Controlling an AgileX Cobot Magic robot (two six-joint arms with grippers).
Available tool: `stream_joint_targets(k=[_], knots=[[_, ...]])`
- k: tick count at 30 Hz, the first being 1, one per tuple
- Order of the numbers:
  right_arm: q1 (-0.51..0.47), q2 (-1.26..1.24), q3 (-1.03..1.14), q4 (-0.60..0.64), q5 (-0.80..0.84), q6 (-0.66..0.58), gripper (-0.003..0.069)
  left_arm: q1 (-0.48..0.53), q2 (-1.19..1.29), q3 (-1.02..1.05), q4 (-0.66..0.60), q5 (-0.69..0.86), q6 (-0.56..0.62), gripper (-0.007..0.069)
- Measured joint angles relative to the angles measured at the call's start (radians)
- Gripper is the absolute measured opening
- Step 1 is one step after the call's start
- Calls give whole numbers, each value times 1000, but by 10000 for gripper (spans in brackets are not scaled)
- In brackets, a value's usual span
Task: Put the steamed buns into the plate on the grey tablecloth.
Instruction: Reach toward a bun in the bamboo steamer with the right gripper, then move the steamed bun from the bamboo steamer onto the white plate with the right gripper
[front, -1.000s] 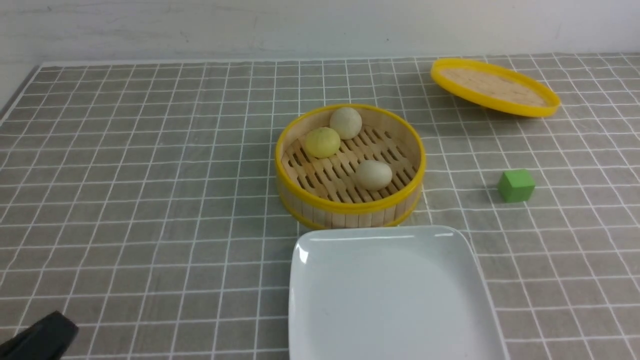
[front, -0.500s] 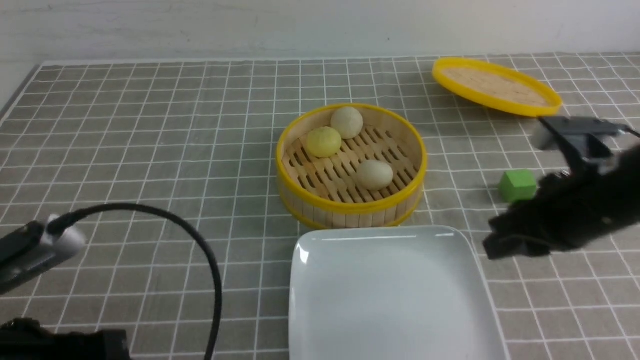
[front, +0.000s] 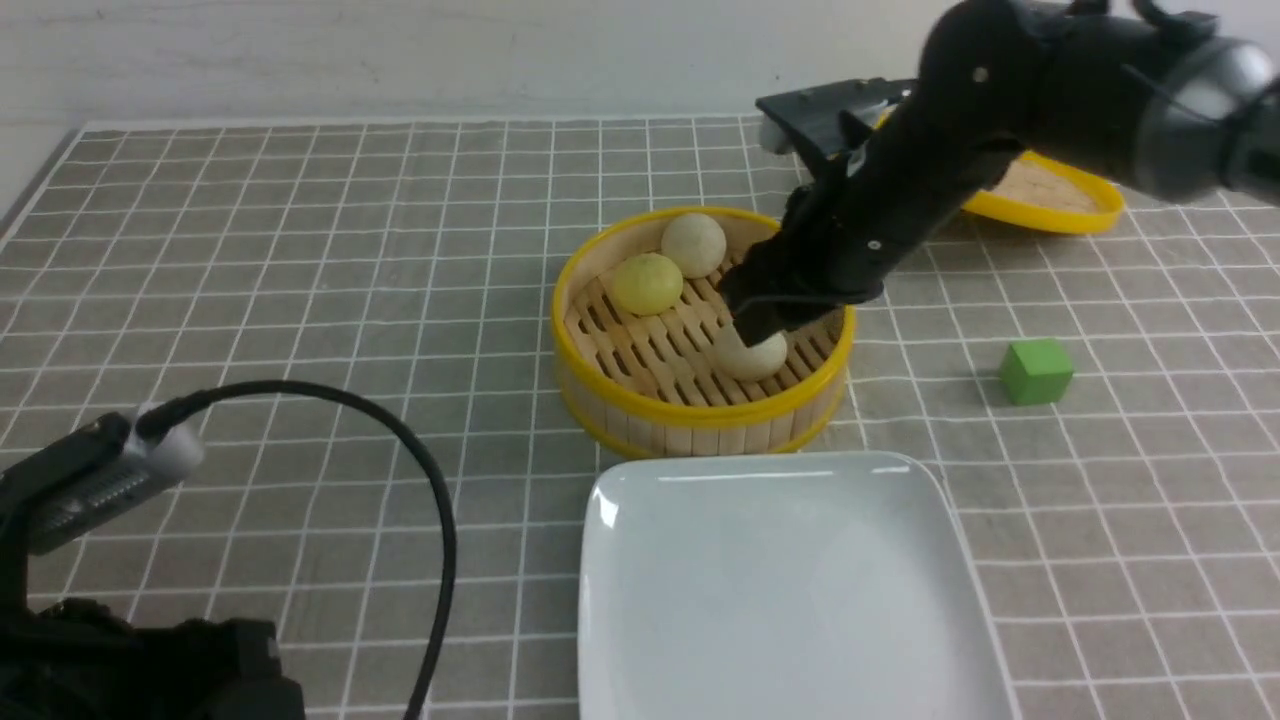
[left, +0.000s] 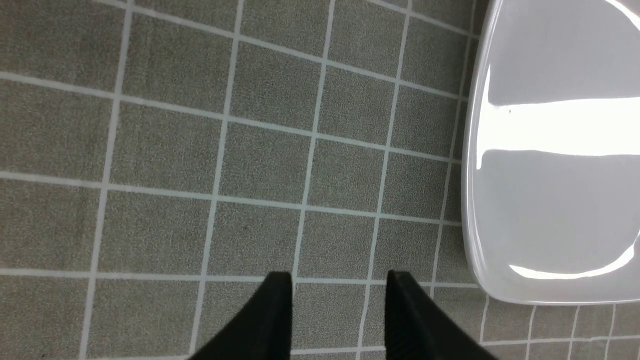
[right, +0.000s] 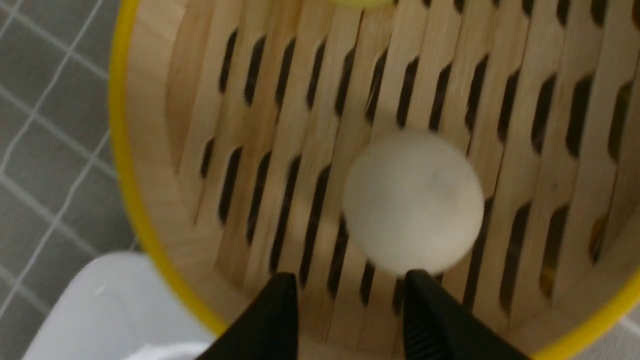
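Front view: the yellow bun (front: 647, 283), the back bun (front: 693, 244) and the near bun (front: 755, 358) were seen inside the basket (front: 700, 418), which was set on the cloth (front: 300, 300). The plate (front: 780, 600) was laid just in front of the basket. The right claw (front: 757, 328) was seen down in the basket, right at the near bun. By the right wrist view its fingers (right: 277, 312) were shown spread apart, with the bun just past the tips and not gripped. The left claw (left: 340, 277) was held over bare cloth beside the plate, fingers parted, nothing between them. The lid (front: 1055, 200) and the cube (front: 1035, 371) were seen off to the right.
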Motion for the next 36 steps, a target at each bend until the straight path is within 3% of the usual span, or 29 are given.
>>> stream_joint_targets(k=[6, 10, 11, 12, 13, 15, 25, 32, 36], knots=[[1, 129, -119, -96, 3, 55, 309, 0, 0, 0, -3, 0, 0, 296], [1, 151, -127, -101, 3, 58, 267, 0, 0, 0, -3, -1, 0, 296], [1, 157, -131, -101, 6, 61, 211, 0, 0, 0, -3, -4, 0, 296], [1, 157, -131, -101, 7, 61, 203, 0, 0, 0, -3, -5, 0, 296], [1, 156, -133, -101, 16, 61, 118, 0, 0, 0, -3, -10, 0, 296], [1, 141, -139, -101, 40, 61, 42, 0, 0, 0, -3, -10, 0, 296], [1, -173, -167, -88, 337, 83, 21, 0, 0, 0, -3, -14, 0, 296], [31, -397, 245, -18, 355, 110, 22, 0, 0, 0, -2, -24, 0, 296], [71, -418, 505, 10, 245, 119, 27, 0, 0, 0, 7, -26, 1, 296]])
